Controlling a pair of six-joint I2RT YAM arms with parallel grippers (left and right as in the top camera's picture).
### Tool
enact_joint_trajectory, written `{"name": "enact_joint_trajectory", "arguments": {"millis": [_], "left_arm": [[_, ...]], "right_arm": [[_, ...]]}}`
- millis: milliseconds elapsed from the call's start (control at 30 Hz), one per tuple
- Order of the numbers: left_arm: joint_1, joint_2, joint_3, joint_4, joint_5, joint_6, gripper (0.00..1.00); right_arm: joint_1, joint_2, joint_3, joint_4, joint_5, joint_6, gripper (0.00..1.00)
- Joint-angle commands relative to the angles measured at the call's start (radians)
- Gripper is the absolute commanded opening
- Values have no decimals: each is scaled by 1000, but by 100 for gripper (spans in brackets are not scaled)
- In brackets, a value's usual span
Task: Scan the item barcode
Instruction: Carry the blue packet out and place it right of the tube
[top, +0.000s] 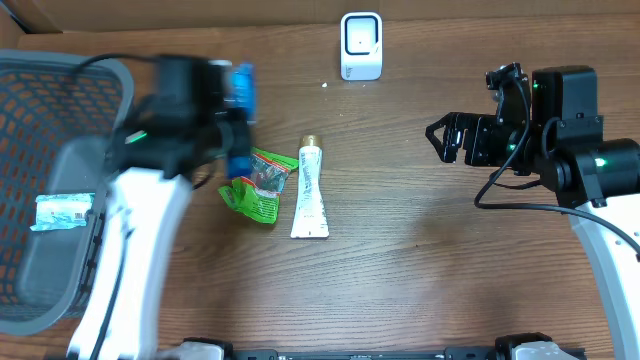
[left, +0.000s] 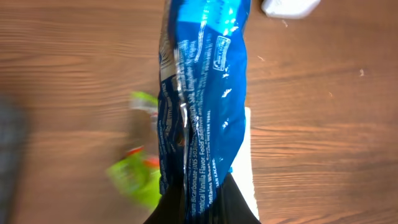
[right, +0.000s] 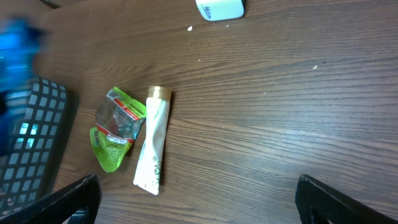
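Note:
A blue snack packet (left: 205, 81) hangs lifted above the table, with my left gripper (left: 202, 208) shut around its middle. From overhead the packet (top: 242, 85) and the left gripper (top: 225, 130) are motion-blurred at the left-centre. I cannot make out a barcode among its printed text. The white scanner (top: 361, 45) stands at the back centre, apart from the packet, and shows in the wrist views as scanner (left: 289, 6) and scanner (right: 221, 7). My right gripper (top: 445, 140) hovers open at the right, and nothing lies between its fingers (right: 68, 199).
A green packet (top: 255, 185) and a white tube (top: 310, 190) lie side by side mid-table, below the lifted packet. A dark mesh basket (top: 40, 110) at the far left holds a small light packet (top: 60, 210).

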Motion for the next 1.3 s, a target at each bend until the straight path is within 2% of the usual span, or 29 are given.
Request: {"name": "enact_joint_trajectory", "arguments": {"millis": [0, 200, 367, 433, 467, 533, 600, 767, 933, 1100, 1267], "left_arm": [[-139, 131, -13, 105, -8, -96, 4], [-281, 378, -13, 277, 19, -236, 4], [-312, 495, -13, 289, 31, -319, 4], [-315, 511, -13, 293, 46, -331, 7], [-316, 511, -13, 293, 48, -331, 18], [-316, 506, -5, 293, 61, -331, 63], [-316, 506, 24, 284, 86, -330, 72], [-298, 486, 193, 181, 101, -272, 72], [-238, 425, 463, -16, 24, -177, 72], [-139, 349, 701, -220, -45, -114, 72], [24, 252, 779, -377, -126, -102, 72]], "right_arm": [[1, 3, 28, 7, -1, -1, 100], [1, 3, 28, 4, -1, -1, 100], [1, 3, 28, -2, -1, -1, 100], [1, 3, 28, -3, -1, -1, 100], [1, 3, 28, -3, -1, -1, 100], [1, 3, 28, -3, -1, -1, 100], [1, 3, 28, -3, -1, -1, 100], [1, 3, 28, -2, -1, -1, 100], [1, 3, 28, 1, -1, -1, 100], [1, 3, 28, 0, -2, -1, 100], [1, 3, 28, 0, -2, -1, 100]]}}
